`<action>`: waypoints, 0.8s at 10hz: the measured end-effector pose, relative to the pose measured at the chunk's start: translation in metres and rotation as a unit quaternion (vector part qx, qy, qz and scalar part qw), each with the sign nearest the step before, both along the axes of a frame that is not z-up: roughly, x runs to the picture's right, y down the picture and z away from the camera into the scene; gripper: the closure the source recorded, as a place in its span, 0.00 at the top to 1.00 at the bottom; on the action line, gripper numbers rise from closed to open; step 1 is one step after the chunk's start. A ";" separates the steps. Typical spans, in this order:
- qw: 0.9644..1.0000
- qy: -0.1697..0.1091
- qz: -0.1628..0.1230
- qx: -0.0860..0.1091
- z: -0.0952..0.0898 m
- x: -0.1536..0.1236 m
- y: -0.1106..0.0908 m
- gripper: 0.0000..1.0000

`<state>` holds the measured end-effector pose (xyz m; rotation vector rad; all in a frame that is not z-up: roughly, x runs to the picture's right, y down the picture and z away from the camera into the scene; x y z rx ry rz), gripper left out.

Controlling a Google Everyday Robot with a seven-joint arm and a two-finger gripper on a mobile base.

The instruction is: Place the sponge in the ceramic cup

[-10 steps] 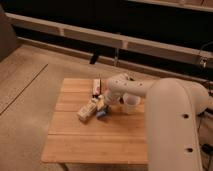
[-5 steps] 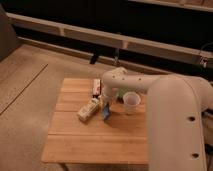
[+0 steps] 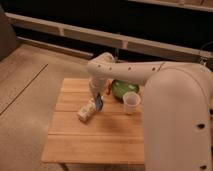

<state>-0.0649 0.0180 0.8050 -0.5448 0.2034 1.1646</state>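
The blue sponge (image 3: pixel 100 103) hangs upright just under my gripper (image 3: pixel 98 96), which is shut on it, over the left-middle of the wooden table (image 3: pixel 90 142). The pale ceramic cup (image 3: pixel 131 102) stands upright on the table to the right of the sponge, about a cup's width away, with nothing seen in it. My white arm reaches in from the right, passing behind and above the cup.
A beige carton (image 3: pixel 86 112) lies just left of and below the sponge. A green bowl (image 3: pixel 120 89) sits behind the cup, partly under my arm. The table's front half is bare wood. Concrete floor lies to the left.
My arm has swung left and up, so more of the green bowl now shows. The sponge sits slightly higher, by the gripper.
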 end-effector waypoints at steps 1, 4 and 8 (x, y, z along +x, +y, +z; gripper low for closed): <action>0.999 0.011 -0.015 0.027 -0.015 0.000 -0.021 0.00; 0.991 0.081 -0.029 0.103 -0.065 0.038 -0.074 0.00; 0.975 0.182 0.023 0.127 -0.121 0.131 -0.082 0.00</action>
